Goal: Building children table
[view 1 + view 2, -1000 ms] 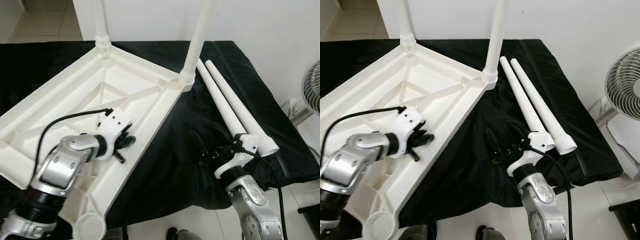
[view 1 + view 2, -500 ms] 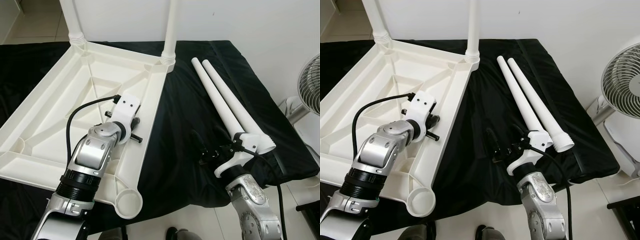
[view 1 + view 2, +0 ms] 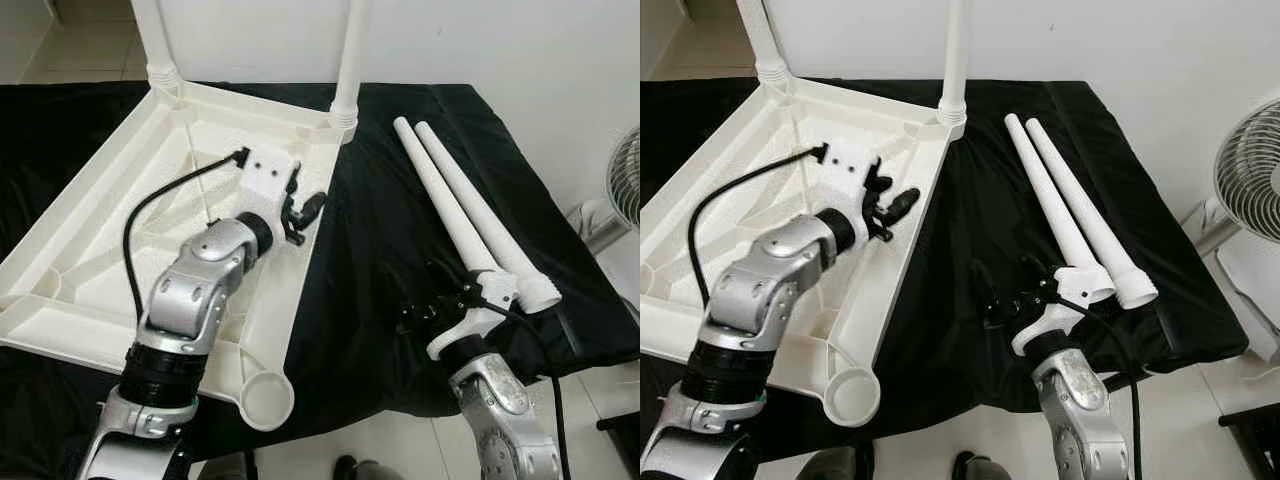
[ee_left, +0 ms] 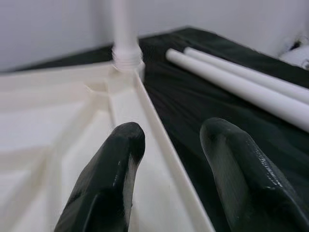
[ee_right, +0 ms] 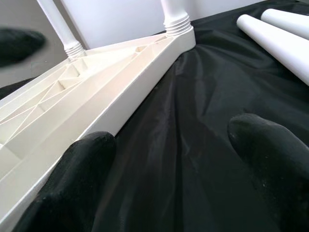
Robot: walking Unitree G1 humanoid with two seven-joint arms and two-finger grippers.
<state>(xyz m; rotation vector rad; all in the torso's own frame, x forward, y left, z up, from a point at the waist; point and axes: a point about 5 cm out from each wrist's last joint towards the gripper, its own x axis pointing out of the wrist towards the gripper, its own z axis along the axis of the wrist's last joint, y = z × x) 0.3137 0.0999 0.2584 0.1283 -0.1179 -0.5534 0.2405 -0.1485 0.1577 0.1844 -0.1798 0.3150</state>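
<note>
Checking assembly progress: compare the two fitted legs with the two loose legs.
The fitted legs stand upright, screwed into corner sockets of the upturned tabletop; the loose legs lie flat, side by side on the black cloth, attached to nothing. All four are white tubes.

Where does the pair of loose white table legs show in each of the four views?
Left eye view: loose table legs lie side by side on the black cloth, right of the upturned tabletop.
Right eye view: same place.
Left wrist view: beyond the left gripper.
Right wrist view: two leg ends beyond the right gripper.
Shared landmark: the screwed-in leg.
</note>
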